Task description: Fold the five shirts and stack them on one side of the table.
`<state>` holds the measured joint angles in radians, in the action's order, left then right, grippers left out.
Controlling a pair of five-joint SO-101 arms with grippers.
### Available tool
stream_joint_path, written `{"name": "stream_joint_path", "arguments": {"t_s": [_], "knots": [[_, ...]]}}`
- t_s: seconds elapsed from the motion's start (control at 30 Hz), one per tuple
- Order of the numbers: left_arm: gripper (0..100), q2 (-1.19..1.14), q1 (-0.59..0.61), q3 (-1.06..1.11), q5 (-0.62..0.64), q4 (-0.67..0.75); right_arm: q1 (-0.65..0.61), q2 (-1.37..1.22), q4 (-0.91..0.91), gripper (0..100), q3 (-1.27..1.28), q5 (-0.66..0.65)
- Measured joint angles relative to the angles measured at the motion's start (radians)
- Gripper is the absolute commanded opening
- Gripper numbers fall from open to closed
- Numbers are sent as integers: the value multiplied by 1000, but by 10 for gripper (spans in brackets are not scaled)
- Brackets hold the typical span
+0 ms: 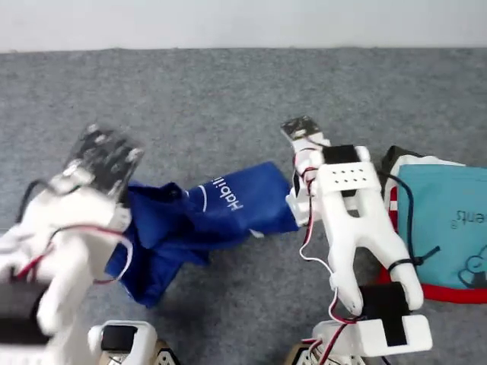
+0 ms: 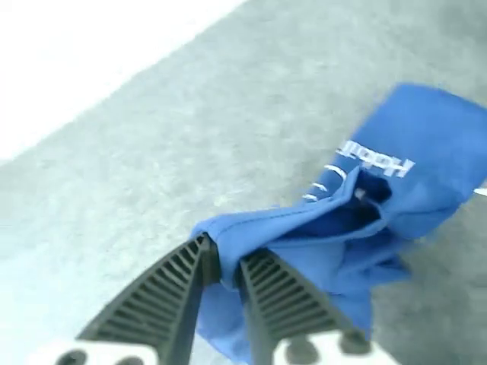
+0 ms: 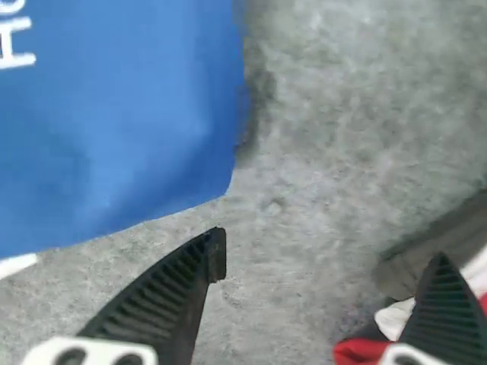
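Currently left gripper (image 2: 225,262) clamped on blue shirt (image 2: 415,144) edge; right gripper (image 3: 329,262) spread wide, shirt's free corner just beyond its fingertips.

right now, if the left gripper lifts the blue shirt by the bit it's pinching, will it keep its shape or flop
Probably floppy: the blue shirt bunches and creases where the left gripper pinches it. It likely weighs little, being thin cloth, so the far end would drag and sag rather than lift flat.

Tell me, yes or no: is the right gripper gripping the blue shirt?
No: the right gripper stands open over the grey table beside the blue shirt, clasping nothing.
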<state>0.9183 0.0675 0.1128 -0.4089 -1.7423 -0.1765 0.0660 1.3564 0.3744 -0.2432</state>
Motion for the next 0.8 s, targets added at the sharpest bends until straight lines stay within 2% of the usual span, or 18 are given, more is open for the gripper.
{"name": "stream_joint_path", "arguments": {"t_s": [0.2,0.4,0.63,0.8], "knots": [[14,63,170,44,-2,0,-34,-5,-12,389,28,2],[14,126,189,180,-2,0,-144,-132,-78,380,31,2],[14,245,195,322,-2,28,-350,-218,-66,193,11,0],[14,298,196,353,-2,28,-417,-222,-52,183,-11,-8]]}}
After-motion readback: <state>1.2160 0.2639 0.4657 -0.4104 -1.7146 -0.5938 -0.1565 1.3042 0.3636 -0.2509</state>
